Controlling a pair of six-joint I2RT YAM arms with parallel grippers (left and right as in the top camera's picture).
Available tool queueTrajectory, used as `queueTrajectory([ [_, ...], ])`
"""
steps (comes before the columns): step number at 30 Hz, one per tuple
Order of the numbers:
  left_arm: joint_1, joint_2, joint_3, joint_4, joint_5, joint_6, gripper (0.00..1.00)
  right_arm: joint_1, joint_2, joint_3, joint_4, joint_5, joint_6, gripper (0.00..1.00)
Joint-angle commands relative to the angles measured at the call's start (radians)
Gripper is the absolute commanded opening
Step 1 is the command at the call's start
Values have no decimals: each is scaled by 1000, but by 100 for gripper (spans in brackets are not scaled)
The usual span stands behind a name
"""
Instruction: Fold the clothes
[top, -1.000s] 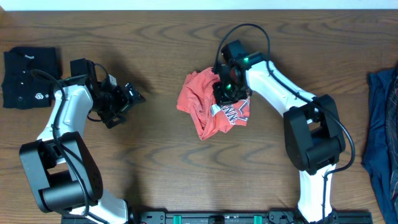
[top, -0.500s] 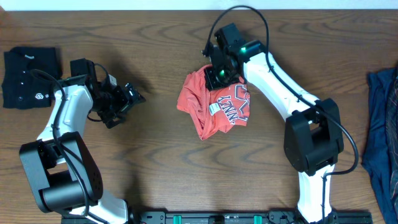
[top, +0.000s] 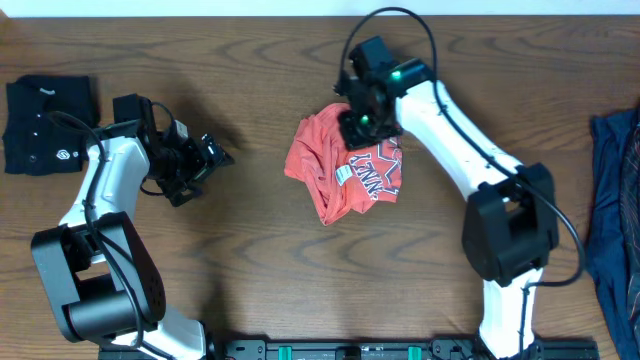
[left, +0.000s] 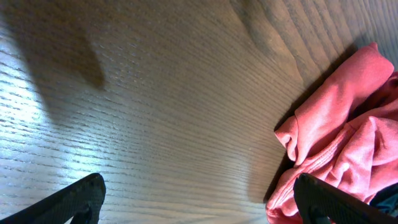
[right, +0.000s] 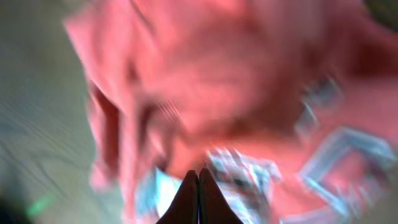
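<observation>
Near edge: both arm bases, with bare surface (top: 250, 270) between them. Middle: the red T-shirt (top: 335, 175) lies crumpled in a heap at the centre, a little wider left-to-right than deep, with its lettering on the right half. The left jaws stand wide apart and empty, well to the heap's left and aimed toward it. The right jaws are pressed together directly over the heap's far edge, near its middle; whether cloth is pinched cannot be told. The right arm is the nearer. Open room surrounds the heap. Far left: black shirt (top: 45, 120). Right edge: blue garment (top: 615, 200).
</observation>
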Motion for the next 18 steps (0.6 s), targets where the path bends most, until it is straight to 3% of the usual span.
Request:
queueTrajectory([
  [1, 0, -19, 4, -7, -5, 26, 98, -40, -47, -7, -69, 72, -51, 1],
  [6, 0, -19, 4, -8, -5, 36, 98, -45, -46, -104, -40, 60, -81, 1],
  [18, 0, -19, 3, -12, -5, 36, 98, 34, -43, -241, 244, -35, -73, 1],
])
